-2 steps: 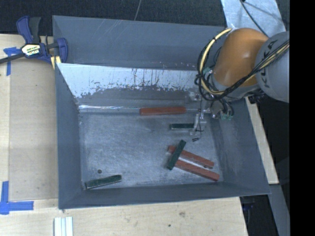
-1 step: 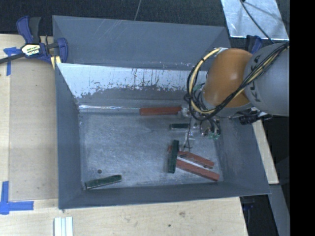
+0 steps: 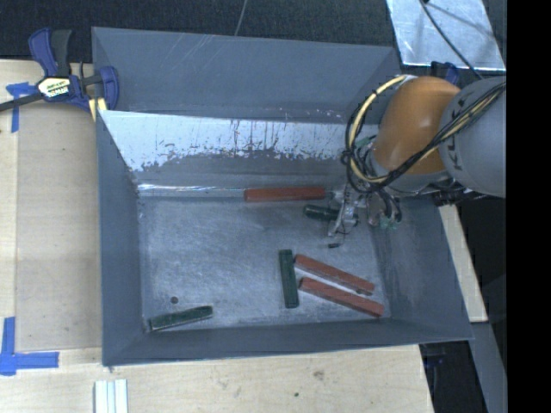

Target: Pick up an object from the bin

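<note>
My gripper (image 3: 347,216) hangs low at the back right of the bin, under the orange wrist cover. Just to its left a long red-brown stick (image 3: 284,194) lies along the foot of the back wall. A short dark piece (image 3: 317,213) sits right against the gripper's left side; I cannot tell whether it is a loose thing or part of the gripper. In front of the gripper lie two red-brown sticks (image 3: 335,274) (image 3: 341,298) side by side, with a dark green stick (image 3: 288,279) across their left ends.
Another dark green stick (image 3: 179,317) lies in the front left corner, with a small dark speck (image 3: 175,300) just behind it. The arm and its cables come in over the right wall.
</note>
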Tool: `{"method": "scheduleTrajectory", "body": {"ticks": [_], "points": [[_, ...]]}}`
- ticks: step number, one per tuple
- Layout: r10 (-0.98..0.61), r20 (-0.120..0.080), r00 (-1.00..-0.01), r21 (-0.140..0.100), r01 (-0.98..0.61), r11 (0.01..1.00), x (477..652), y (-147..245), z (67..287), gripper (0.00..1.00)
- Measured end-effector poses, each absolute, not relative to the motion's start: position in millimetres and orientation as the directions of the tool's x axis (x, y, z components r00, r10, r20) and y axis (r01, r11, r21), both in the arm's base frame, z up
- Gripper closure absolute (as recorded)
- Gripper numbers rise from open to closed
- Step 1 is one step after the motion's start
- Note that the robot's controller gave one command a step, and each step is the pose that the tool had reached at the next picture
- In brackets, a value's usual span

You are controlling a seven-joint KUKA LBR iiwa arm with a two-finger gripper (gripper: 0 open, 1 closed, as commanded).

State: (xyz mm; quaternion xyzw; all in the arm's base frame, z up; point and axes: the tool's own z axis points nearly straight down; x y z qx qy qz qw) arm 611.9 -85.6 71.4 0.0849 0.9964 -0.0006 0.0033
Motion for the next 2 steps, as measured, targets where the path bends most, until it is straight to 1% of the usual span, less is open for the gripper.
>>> {"method": "scheduleTrajectory", "body": {"ticks": [1, 2], "points": [[0.169, -0.007, -0.986, -0.001, 0.169, 0.986, 611.9, -85, 71, 1.00], [0.195, -0.005, -0.981, 0.000, 0.195, 0.981, 609.0, -84, 218, 1.00]]}}
